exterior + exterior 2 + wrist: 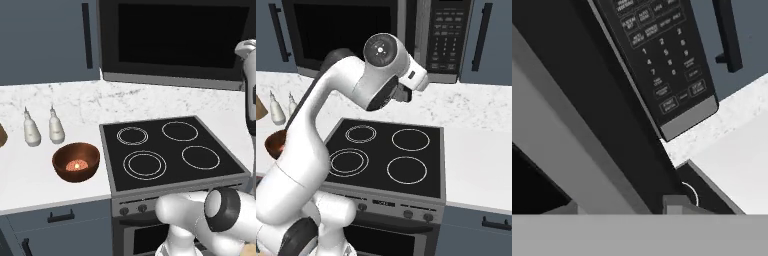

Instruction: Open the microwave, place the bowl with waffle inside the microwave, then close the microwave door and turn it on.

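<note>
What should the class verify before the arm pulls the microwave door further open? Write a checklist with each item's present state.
1. Large black-framed microwave door with dark glass window is partly open, ready for opening further: ok.
2. Gripper is up at the door's right edge beside the black button keypad panel: ok.
3. Gripper has a firm hold on the door edge: cannot tell; its fingertips are barely visible in the hand view.
4. Glossy reddish-brown bowl sits upright on the white marble counter, left of the black stovetop: ok.
5. Small orange-tan waffle lies in the bowl's centre: ok.
6. Two white bottles stand behind the bowl, apart from it: ok.
</note>
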### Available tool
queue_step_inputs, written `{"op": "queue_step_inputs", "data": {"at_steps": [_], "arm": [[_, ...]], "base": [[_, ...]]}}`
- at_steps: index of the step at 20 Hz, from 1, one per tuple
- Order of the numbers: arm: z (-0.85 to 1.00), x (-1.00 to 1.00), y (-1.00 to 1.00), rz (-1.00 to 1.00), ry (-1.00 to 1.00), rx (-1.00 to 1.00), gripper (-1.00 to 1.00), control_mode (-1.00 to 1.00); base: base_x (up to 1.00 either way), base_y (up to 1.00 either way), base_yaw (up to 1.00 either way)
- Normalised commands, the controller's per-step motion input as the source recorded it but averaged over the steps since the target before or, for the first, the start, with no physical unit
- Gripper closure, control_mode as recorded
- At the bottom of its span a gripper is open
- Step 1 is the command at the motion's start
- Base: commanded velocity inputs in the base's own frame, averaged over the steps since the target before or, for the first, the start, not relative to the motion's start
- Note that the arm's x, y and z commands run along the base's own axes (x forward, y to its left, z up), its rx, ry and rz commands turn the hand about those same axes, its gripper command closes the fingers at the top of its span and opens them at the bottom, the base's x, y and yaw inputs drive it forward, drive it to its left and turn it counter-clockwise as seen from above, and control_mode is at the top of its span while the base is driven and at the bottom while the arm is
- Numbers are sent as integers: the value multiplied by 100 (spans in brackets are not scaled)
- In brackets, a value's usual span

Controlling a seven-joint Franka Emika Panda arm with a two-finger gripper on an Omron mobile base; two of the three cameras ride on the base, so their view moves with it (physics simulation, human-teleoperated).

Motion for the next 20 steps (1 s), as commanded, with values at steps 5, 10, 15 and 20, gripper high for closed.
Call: {"op": "queue_step_inputs", "data": {"at_steps": [5,10,15,20], "arm": [[-11,-100,31,-43,0,-16,100,-100],[0,-100,35,-28,0,-28,100,-100],[0,-100,51,-20,-8,-31,100,-100],[-1,-100,73,-22,-15,-25,100,-100]], "base": [[0,0,0],[0,0,0],[0,0,0],[0,0,0]]}}
